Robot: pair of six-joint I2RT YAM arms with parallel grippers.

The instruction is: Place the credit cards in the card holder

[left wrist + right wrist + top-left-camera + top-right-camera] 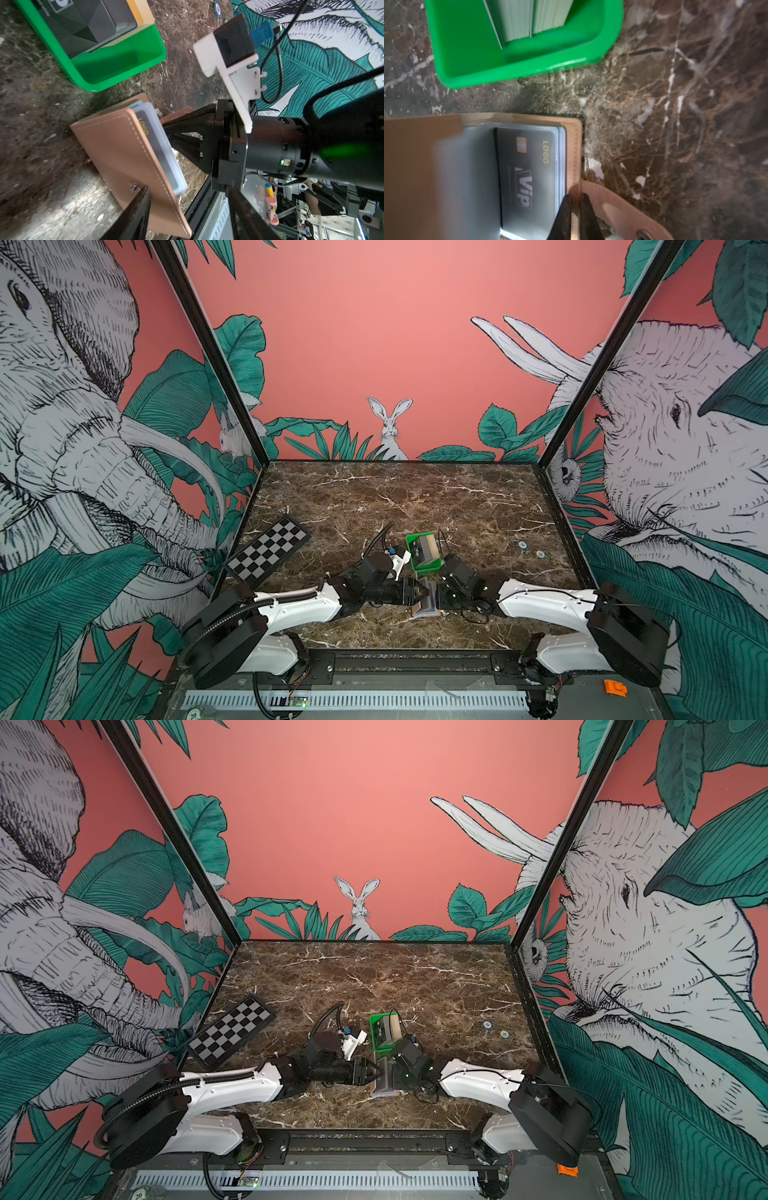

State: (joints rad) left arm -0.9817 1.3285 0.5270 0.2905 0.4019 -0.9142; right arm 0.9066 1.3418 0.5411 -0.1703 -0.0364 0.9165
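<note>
The right gripper point(575, 197) is pinched tight on the stitched edge of the tan leather-like bifold card holder point(573, 145), beside its strap tab point(614, 205). The left gripper point(189, 187) has its jaws apart, and one fingertip point(143, 193) touches the holder's raised outer cover by the snap stud. Inside a clear pocket sits a black plastic card point(527, 166) with white "Vip" lettering and a yellow "LOGO". The card holder lies part-open on the dark brown marble tabletop point(675, 124) between the two grippers, just beside a green plastic tray point(488, 70) — more cards point(525, 18) stand stacked in it. In a top view, a black-and-white checkerboard point(268, 549) lies well apart at the left.
</note>
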